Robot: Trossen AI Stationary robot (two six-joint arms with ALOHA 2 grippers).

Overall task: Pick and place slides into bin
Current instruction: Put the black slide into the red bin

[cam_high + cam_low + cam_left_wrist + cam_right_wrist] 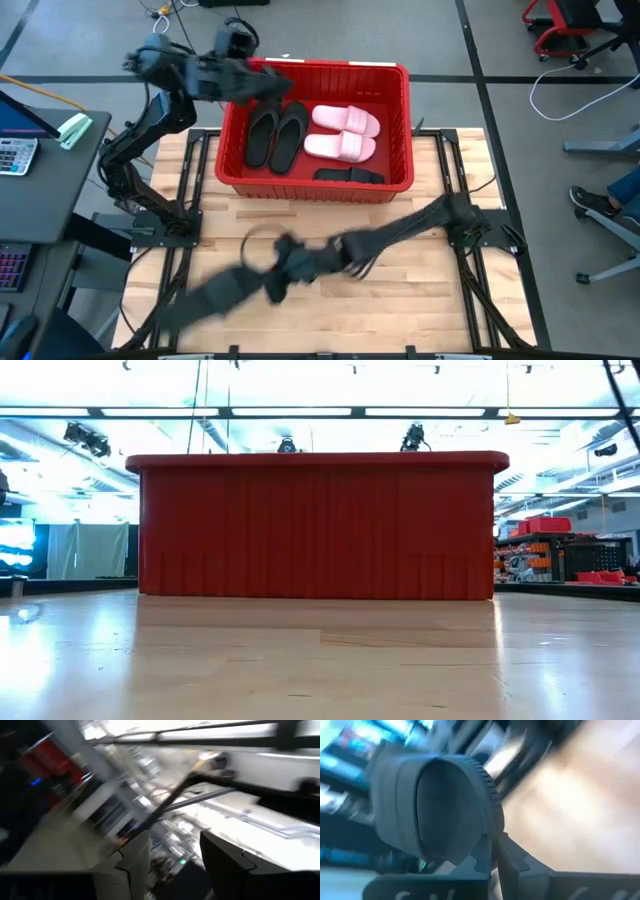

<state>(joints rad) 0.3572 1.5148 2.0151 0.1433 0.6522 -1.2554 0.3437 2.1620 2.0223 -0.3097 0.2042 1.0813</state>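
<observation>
We see the red bin [314, 185] at the far side of the wooden surface [400, 290], with a pair of black flip-flops [277, 137], a pair of pale pink slides [343, 133] and a black slide [349, 176] lying inside. Our right tool [252, 285] sweeps low over the near side, its fingers [490, 865] pinched together on the edge of a black slide [437, 810], while our left tool [262, 85] hangs over the bin's far left corner, fingers [225, 857] apart with nothing between them. We judge this foam footwear light, bendy and fairly grippy, so a pinch on a sole edge or across the wide strap should carry it, though it may swing.
</observation>
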